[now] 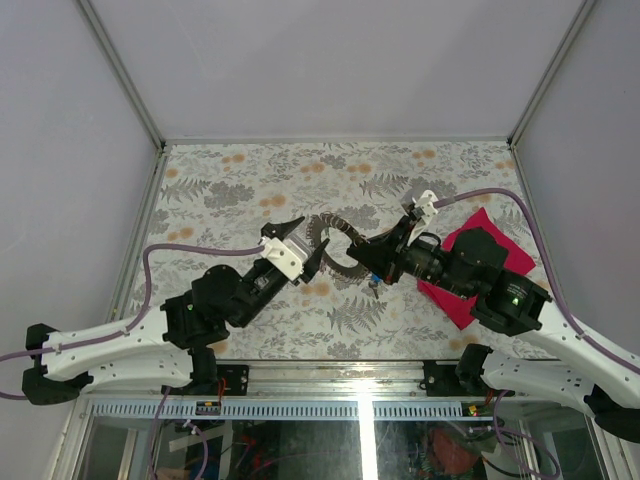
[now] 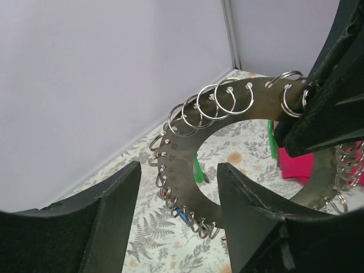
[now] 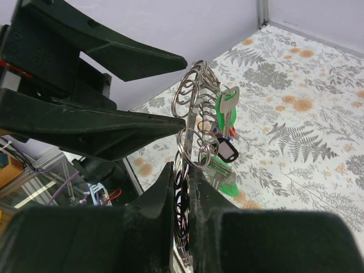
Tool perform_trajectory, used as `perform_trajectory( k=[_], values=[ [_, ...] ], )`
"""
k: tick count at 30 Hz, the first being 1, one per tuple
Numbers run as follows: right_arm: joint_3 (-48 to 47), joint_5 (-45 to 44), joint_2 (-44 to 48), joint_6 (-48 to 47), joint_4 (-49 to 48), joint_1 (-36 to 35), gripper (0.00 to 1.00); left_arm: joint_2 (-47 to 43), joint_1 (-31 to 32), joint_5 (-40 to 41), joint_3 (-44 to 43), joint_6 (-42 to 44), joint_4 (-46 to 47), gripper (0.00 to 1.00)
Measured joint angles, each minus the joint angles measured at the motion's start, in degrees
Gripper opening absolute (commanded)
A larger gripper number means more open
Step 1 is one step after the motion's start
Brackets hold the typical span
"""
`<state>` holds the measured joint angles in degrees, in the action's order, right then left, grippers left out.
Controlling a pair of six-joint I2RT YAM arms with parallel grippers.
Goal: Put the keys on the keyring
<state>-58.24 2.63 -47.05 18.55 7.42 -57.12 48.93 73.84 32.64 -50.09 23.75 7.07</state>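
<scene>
Over the leaf-and-flower patterned table (image 1: 250, 180), the step in hand looked like the threading itself, and the two arms met at the large flat grey metal keyring (image 2: 239, 105), which was lifted clear of the tabletop and stood on edge. The red cloth (image 1: 488, 220) lay to the right of the keyring, partly under the right arm, and played no part. The right gripper (image 3: 183, 190) was clamped on the keyring's rim, its jaws pressed together on the thin plate, and so carried the whole thing. The left gripper (image 2: 179, 170) faced the keyring from the opposite side with its jaws about halfway apart and nothing held between them. The near arc of the rim, with its row of small wire split rings, sat in line with that gap, though I could not tell whether a finger touched it. A silver key with a green plastic head (image 3: 220, 108) hung beside the keyring's face, and a sliver of blue (image 2: 181, 213) showed at the lower rim. I saw a loose blue-headed key on the table near the keyring. The next move seemed to call for the left jaws to close precisely on one split ring or key while the right held the keyring steady.
</scene>
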Motion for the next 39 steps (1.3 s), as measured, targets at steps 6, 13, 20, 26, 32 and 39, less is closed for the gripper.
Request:
perform_trajectory(
  k=[6, 13, 20, 26, 32, 39],
  values=[
    [0.68, 3.06, 0.13, -0.11, -3.15, 0.0, 0.0, -1.09, 0.0, -0.63, 1.7, 3.78, 5.27, 0.48],
    [6.56, 5.11, 2.8, -2.73, -9.07, 0.0, 0.0, -6.25, 0.0, -8.59, 3.21, -3.65, 8.35, 0.46],
    [11.15, 9.2, 4.68, -10.95, -19.12, 0.0, 0.0, -11.17, 0.0, -16.83, 7.48, -17.18, 14.56, 0.4],
    [15.28, 11.61, 5.57, -17.42, -27.67, 0.0, 0.0, -11.15, -2.47, -24.41, 7.56, -24.52, 15.63, 0.36],
    [16.52, 11.43, 5.31, -22.03, -34.21, 0.0, 0.0, -8.94, -16.15, -38.47, 6.82, -33.46, 17.7, 0.35],
    [17.84, 9.88, 4.79, -25.88, -38.25, 0.0, 0.0, -8.41, -25.44, -49.81, 7.43, -41.0, 21.57, 0.32]
  ],
)
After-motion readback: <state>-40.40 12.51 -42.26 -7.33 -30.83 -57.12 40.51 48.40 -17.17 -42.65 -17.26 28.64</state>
